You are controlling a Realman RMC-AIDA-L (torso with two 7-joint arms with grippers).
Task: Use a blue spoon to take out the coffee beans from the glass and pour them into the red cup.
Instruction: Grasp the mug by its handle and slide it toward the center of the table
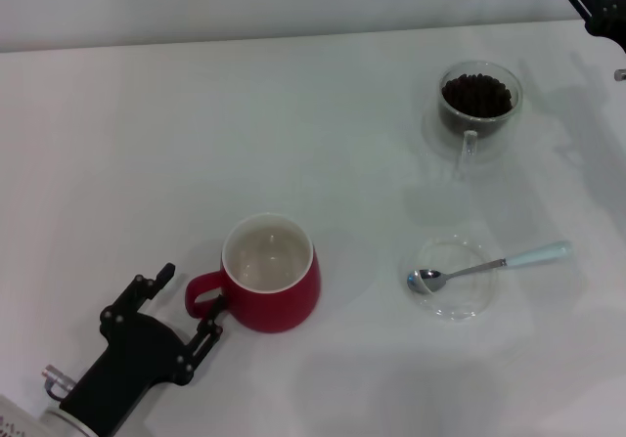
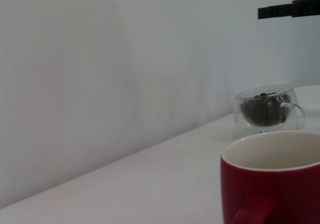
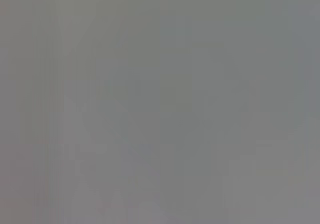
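One small teaspoon with a silver bowl and pale-blue handle, the blue spoon [image 1: 489, 265], lies across a flat clear glass saucer [image 1: 452, 303], just right of the rounded deep-red ceramic cup [image 1: 274, 296]. Beyond the saucer stands the clear double-walled glass [image 1: 478, 103], heaped with dark coffee beans [image 1: 476, 93]. My left gripper [image 1: 186, 307] sits at the red cup's handle, fingers spread. My right gripper [image 1: 595, 2] hangs beyond the glass; I cannot tell its state.

red cup [image 1: 271, 285] deep red, cream inside | coffee beans [image 1: 476, 93] dark brown | blue spoon [image 1: 489, 265] silver, pale-blue handle

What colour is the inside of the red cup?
Cream-white inside the red cup, clearest in the head view.
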